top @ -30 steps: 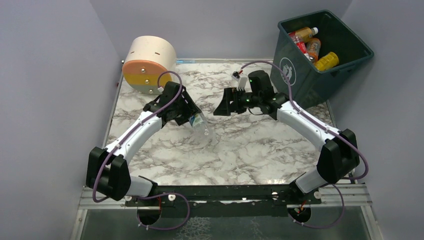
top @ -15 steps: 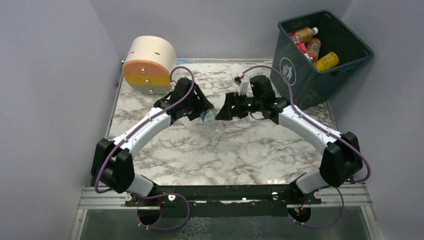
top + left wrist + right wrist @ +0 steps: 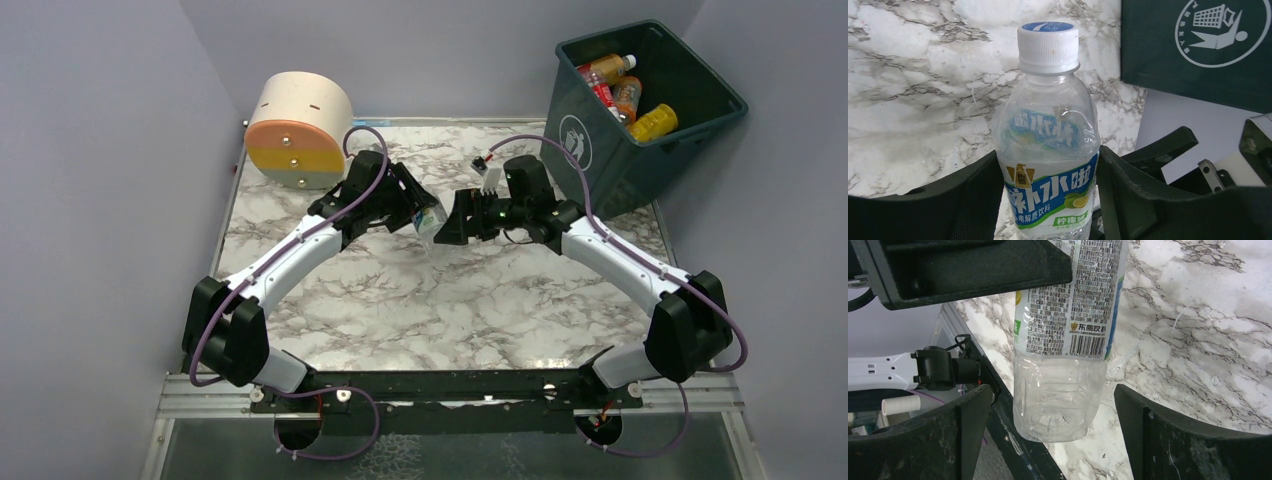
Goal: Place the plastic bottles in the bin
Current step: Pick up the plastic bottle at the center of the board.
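A clear plastic bottle (image 3: pixel 1048 145) with a white cap and a blue label is clamped at its label by my left gripper (image 3: pixel 1048 200), which is shut on it above the table's far middle (image 3: pixel 424 214). My right gripper (image 3: pixel 1053 407) is open, and the bottle's bare base (image 3: pixel 1058 400) hangs between its fingers without touching either one. From above, the right gripper (image 3: pixel 447 224) faces the left one across the bottle (image 3: pixel 431 222). The dark teal bin (image 3: pixel 600 150) stands at the far right with an orange bottle (image 3: pixel 607 68), a red-labelled one (image 3: pixel 626 96) and a yellow one (image 3: pixel 653 122) inside.
A cream cylinder with an orange and yellow face (image 3: pixel 298 128) lies at the far left of the marble table (image 3: pixel 480 300). The bin's logo side (image 3: pixel 1198 45) fills the upper right of the left wrist view. Grey walls close in on both sides.
My left arm has carried the bottle up and to the right, to the right gripper. The right gripper has barely moved, and the bottle's base now sits between its open fingers.
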`<state>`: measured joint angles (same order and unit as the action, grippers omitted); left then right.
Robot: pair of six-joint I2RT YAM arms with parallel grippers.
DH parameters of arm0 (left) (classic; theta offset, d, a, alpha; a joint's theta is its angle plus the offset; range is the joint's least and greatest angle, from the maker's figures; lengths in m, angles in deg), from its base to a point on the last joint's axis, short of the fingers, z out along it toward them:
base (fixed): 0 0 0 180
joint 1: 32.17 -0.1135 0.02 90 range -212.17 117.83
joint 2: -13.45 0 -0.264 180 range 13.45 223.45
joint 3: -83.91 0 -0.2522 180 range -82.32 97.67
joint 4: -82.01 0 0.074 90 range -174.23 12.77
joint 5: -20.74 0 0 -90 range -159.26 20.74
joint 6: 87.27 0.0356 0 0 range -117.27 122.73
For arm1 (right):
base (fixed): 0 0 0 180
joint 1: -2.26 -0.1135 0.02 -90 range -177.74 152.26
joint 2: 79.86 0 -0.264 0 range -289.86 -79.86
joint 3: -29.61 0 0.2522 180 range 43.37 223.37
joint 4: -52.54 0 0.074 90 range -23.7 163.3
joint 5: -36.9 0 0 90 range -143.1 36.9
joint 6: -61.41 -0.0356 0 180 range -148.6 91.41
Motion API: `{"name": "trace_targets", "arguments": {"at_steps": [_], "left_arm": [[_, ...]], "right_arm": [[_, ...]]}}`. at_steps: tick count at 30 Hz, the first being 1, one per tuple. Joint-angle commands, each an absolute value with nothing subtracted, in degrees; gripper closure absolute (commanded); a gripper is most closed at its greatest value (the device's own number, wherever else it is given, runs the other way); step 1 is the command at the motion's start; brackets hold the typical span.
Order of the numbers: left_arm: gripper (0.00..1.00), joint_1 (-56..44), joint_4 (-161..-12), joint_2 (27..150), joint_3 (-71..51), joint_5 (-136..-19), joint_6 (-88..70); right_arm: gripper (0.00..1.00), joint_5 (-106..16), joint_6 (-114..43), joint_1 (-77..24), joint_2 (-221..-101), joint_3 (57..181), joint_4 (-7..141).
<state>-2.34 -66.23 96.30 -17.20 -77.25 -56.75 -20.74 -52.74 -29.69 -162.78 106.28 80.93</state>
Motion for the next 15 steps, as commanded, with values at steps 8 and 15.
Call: {"name": "trace_targets", "arguments": {"at_steps": [8,15], "left_arm": [[0.45,-1.76,-74.65,93.66,-19.35,-82.18,-58.66],[0.44,-1.75,-78.64,92.67,-20.84,-83.71,-59.29]], "right_arm": [[0.06,-21.85,-53.11,-30.18,-161.8,106.97,79.05],[0.12,-21.81,-53.2,-30.18,-161.81,106.92,79.19]]}}
